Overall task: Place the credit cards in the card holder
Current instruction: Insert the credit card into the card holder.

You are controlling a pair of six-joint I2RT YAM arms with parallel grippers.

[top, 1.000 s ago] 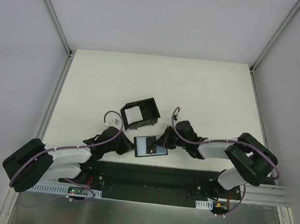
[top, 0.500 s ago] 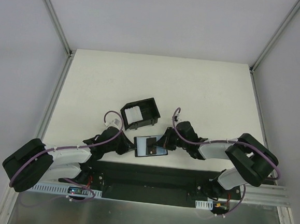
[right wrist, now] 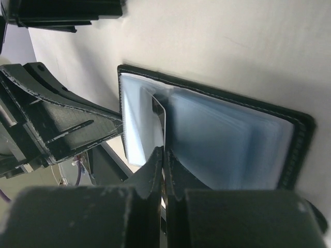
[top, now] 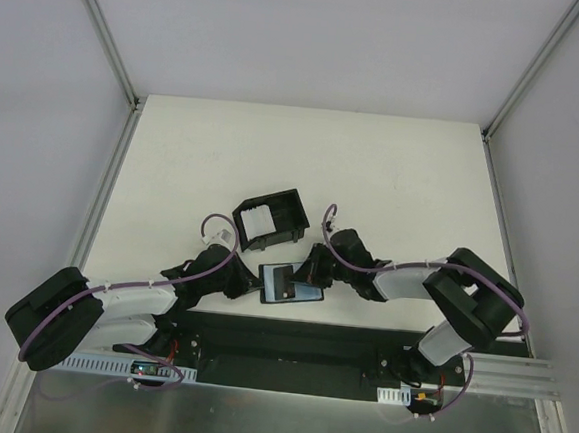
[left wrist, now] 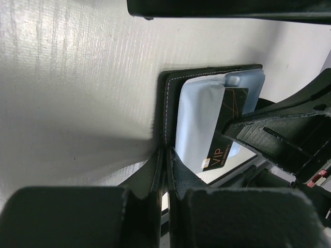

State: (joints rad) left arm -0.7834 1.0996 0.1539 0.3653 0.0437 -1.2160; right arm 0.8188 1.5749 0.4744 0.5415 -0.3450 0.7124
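The card holder (top: pixel 301 294) lies open near the table's front edge, bluish-grey inside up. My left gripper (top: pixel 248 286) is shut on its left black edge (left wrist: pixel 166 108). My right gripper (top: pixel 311 272) is shut on a dark credit card (left wrist: pixel 230 121) with gold VIP lettering. That card stands partly inside a clear sleeve (right wrist: pixel 227 139) and shows edge-on (right wrist: pixel 161 116) in the right wrist view. More credit cards, pale ones (top: pixel 259 221), sit in a box behind. The two grippers face each other across the card holder.
A black open-topped box (top: pixel 295 212) stands just behind the card holder and holds the pale cards. A black mounting rail (top: pixel 290 339) runs along the near edge between the arm bases. White tabletop (top: pixel 373 173) stretches behind and to both sides.
My right gripper has moved left over the card holder, carrying the dark card further in. The left gripper and the card holder have stayed almost still.
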